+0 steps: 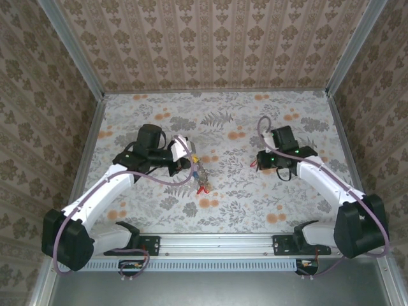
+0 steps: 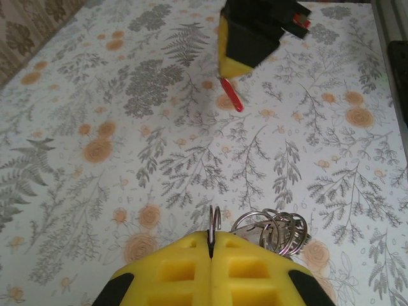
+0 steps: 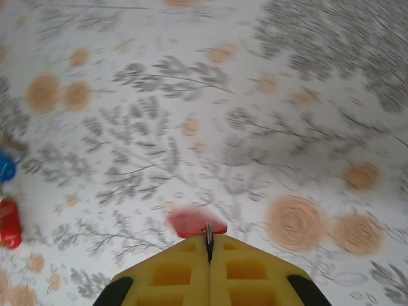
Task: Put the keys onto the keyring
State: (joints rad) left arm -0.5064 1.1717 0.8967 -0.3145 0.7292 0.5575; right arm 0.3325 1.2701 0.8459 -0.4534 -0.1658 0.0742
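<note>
left gripper [image 2: 211, 239]: blocky yellow fingers at the bottom of its wrist view, pressed together and clamped on the keyring [image 2: 215, 218], a thin grey metal loop standing upright out of the seam between the pads.
split rings [image 2: 274, 229]: small silver rings bunched just right of the left gripper's tips, beside the keyring.
keys [image 1: 199, 175]: tiny metal keys with yellow, blue and red plastic heads, in a short line running from the left gripper's tips in the overhead view.
tabletop [image 2: 95, 127]: white, printed with grey ferns and orange flowers, beneath both grippers.
right gripper [image 3: 208, 239]: yellow fingers clenched, pinching a small red-headed key [image 3: 196, 222] right at the tips; from the left wrist, this key points down out of it.
spacing: the grippers face each other, well apart.
</note>
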